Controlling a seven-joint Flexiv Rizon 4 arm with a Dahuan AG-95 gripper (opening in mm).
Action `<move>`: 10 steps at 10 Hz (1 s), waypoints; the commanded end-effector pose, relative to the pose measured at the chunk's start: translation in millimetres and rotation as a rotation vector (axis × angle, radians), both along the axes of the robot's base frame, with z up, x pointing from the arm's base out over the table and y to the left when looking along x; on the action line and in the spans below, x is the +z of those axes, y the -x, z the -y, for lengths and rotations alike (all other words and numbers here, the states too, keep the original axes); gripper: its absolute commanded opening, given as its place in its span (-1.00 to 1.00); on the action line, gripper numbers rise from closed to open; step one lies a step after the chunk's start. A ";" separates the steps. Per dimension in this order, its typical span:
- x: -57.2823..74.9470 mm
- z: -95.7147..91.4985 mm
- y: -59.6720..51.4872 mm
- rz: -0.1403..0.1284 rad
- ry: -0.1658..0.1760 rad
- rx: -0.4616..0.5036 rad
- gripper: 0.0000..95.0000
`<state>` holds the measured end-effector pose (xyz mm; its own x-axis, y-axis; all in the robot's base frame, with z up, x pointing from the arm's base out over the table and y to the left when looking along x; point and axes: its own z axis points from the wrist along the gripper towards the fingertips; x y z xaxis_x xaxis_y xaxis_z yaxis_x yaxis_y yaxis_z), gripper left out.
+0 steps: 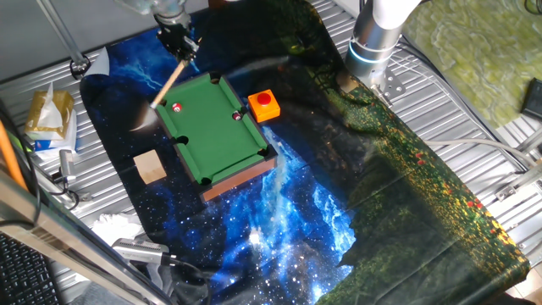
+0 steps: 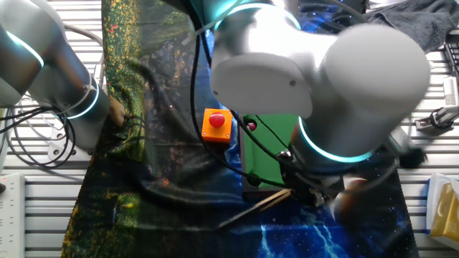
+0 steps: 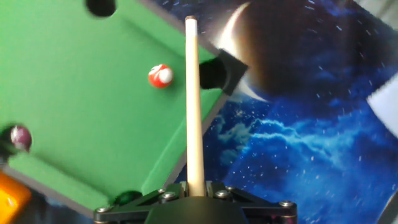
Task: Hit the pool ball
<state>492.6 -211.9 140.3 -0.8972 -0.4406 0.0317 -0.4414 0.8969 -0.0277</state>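
The pool ball (image 3: 160,76), bright red with a white spot, lies on the green felt of the miniature pool table (image 3: 74,93) close to a corner pocket; it also shows in one fixed view (image 1: 177,108). My gripper (image 3: 196,188) is shut on a pale wooden cue stick (image 3: 193,99) that points away from the hand; its tip sits right of the ball, over the table's rail. In one fixed view the gripper (image 1: 179,41) hangs beyond the table's far corner with the cue (image 1: 168,81) slanting down toward the ball. The arm hides the ball in the other fixed view.
A darker maroon ball (image 3: 20,137) rests by a pocket (image 1: 236,115). A red button on an orange box (image 1: 264,104) stands beside the table. A wooden block (image 1: 150,165) lies on the star-print cloth (image 1: 279,212). A second arm's base (image 1: 373,42) stands at the back.
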 end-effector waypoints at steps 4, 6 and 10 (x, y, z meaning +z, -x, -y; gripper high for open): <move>16.0 -17.9 -9.5 0.026 -0.069 -0.228 -1.00; 16.4 -19.4 -12.6 0.026 -0.063 -0.229 -1.00; 17.6 -21.0 -20.0 0.026 -0.065 -0.264 -1.00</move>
